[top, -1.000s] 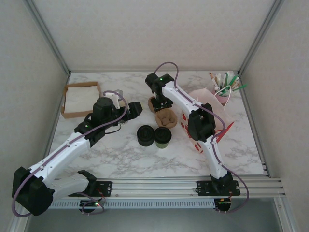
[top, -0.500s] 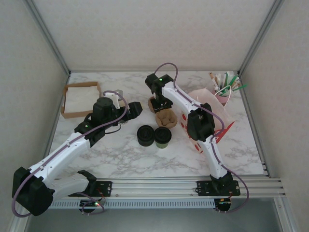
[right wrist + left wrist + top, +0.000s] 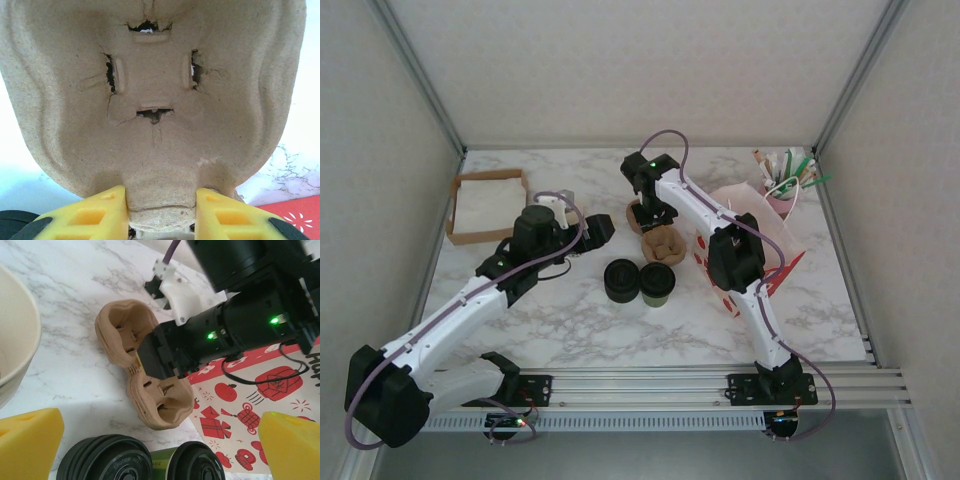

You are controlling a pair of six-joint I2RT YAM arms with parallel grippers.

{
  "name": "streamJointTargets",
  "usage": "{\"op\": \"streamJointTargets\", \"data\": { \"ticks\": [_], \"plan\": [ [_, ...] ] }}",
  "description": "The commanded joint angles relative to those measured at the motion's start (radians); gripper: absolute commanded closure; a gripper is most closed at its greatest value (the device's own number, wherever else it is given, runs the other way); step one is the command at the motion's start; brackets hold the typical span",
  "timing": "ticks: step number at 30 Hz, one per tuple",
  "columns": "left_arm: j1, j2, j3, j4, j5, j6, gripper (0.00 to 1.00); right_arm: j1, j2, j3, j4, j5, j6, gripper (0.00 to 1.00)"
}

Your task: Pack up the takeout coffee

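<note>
Fingers on the right gripper [image 3: 651, 218] have drawn in over the last second. In the top view it sits on the waist of the pulp carrier [image 3: 660, 243], which has not shifted. The left arm's wrist has eased slightly back, and the left gripper [image 3: 600, 228] hovers just beside the carrier, spread wide and holding nothing. The takeout coffee [image 3: 658, 283] stands on the table [image 3: 570, 320] just in front of the carrier, touching the lid stack [image 3: 620, 280] on its left. It is outside both carrier and bag [image 3: 755, 225]. Count: 1 carrier, 1 coffee, 1 lid stack, 1 bag, 1 pink stirrer pot [image 3: 782, 190], 1 cardboard tray [image 3: 488, 205].

Left wrist view: 2 yellow fingers [image 3: 30, 442] stand far apart at the lower corners, with nothing gripped. The carrier shows 2 wells, both empty, with the right gripper's black body across its middle. 1 cream cup rim [image 3: 17, 340] curves in at the left edge.

Right wrist view: 2 yellow fingers [image 3: 85, 217] press against either side of the carrier's narrow waist, pinching it.

Judging by this, the carrier is now secured for moving, while the coffee is not yet seated in a well.
</note>
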Motion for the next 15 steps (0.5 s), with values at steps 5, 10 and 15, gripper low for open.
{"op": "streamJointTargets", "data": {
  "ticks": [5, 10, 15],
  "plan": [
    [0.009, 0.001, -0.098, 0.11, 0.068, -0.111, 0.08, -0.005, -0.083, -0.026, 0.004, -0.031, -0.003, 0.67],
    [0.008, 0.003, -0.119, 0.125, 0.074, -0.133, 0.22, -0.004, -0.112, -0.053, 0.019, -0.051, -0.003, 0.68],
    [0.006, 0.005, -0.13, 0.136, 0.075, -0.143, 0.31, -0.005, -0.135, -0.077, 0.03, -0.054, -0.002, 0.68]
  ]
}}
